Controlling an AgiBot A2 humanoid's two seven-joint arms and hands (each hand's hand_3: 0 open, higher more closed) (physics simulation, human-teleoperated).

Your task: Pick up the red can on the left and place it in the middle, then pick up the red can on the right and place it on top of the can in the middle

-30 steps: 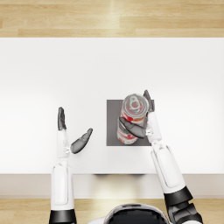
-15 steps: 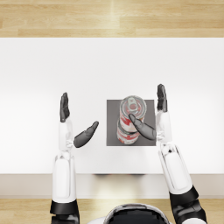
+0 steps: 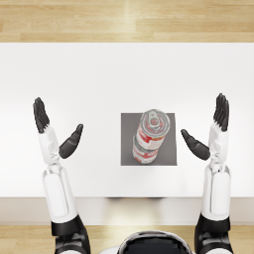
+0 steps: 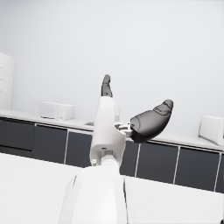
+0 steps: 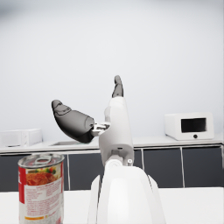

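Note:
Two red cans stand stacked on the grey mat [image 3: 168, 156] in the middle of the white table: the top can [image 3: 154, 128] sits on the bottom can [image 3: 144, 153]. The top can [image 5: 40, 187] also shows in the right wrist view. My right hand [image 3: 211, 130] is to the right of the stack, well apart from it, fingers spread and holding nothing. My left hand [image 3: 54, 131] is far to the left of the mat, also spread and empty. The wrist views show the left hand [image 4: 135, 109] and the right hand [image 5: 89, 114] raised with nothing in them.
The white table [image 3: 99, 74] runs across the view, with a wooden floor strip [image 3: 124, 20] beyond its far edge. In the wrist views, a dark counter carries a microwave [image 5: 189, 126] and another appliance [image 4: 54, 110].
My right hand has let go of the top can and drawn away to the right. My left hand has shifted slightly outward. The stack stays standing on the mat.

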